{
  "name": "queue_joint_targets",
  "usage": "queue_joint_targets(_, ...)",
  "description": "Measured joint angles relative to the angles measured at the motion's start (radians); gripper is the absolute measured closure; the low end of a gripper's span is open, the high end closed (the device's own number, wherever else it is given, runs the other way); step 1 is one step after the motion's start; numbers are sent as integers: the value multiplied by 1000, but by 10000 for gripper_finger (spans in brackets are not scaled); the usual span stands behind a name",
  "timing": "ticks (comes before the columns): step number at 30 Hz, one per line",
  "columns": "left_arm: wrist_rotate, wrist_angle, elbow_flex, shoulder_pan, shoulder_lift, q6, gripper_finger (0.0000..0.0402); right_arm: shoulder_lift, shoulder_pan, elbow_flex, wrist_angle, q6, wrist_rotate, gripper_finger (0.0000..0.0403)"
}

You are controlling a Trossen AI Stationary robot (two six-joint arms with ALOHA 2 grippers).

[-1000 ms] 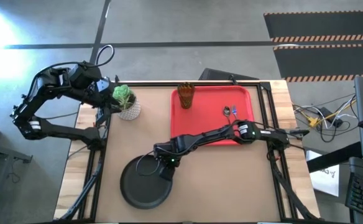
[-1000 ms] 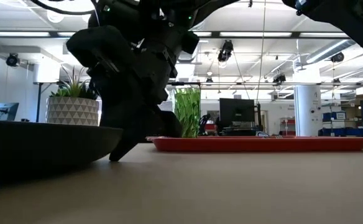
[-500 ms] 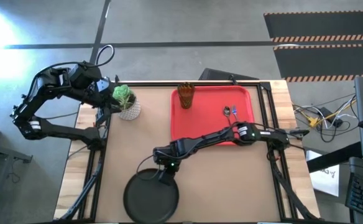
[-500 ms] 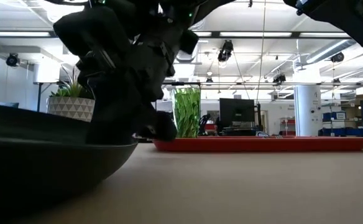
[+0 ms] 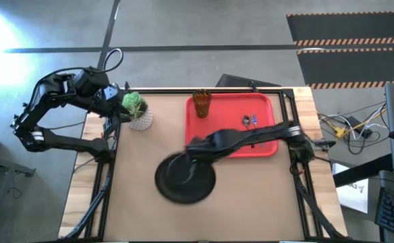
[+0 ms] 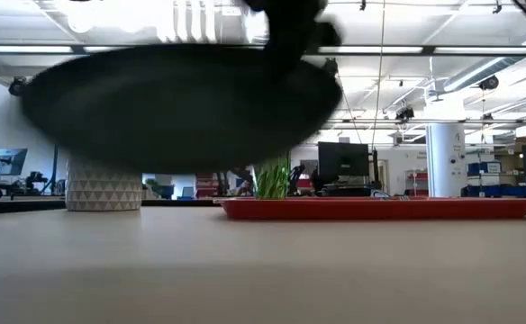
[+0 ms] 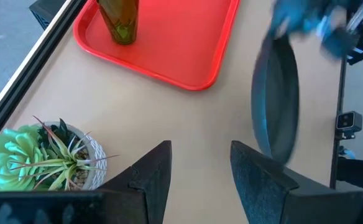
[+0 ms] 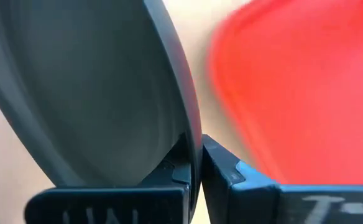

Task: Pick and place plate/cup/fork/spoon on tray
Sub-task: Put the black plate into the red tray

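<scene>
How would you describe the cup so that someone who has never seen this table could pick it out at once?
Find the red tray on the table's right half. The cup stands upright in the tray's far left corner. It is a translucent olive-green tumbler, unlike the white plant pot left of the tray, which holds a green plant, and the fork and spoon lying flat.

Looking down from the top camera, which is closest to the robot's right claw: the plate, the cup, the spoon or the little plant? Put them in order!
From the right gripper, in the high view:
1. The plate: pinched by its rim in the claw, lifted off the table.
2. The cup: on the tray's far left corner.
3. The spoon: on the tray's right side; nearly tied with the cup.
4. The plant pot: far left.
</scene>
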Motion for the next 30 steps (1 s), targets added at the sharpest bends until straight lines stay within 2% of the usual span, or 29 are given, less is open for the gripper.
queue_joint_targets(4,0,0,0,0,-1,0,255,-150,12,0,-135,118,232,394)
queue_joint_targets(7,0,0,0,0,-1,0,255,-231,14,0,-211,196,326,394)
queue_joint_targets(11,0,0,0,0,-1,3,255,-286,12,-9,-288,247,344,394)
queue_joint_targets(18,0,0,0,0,-1,2,255,-316,-8,-99,-279,245,358,394)
queue_joint_targets(30,0,-29,0,0,-15,-2,255,-368,-87,-465,-278,329,295,394)
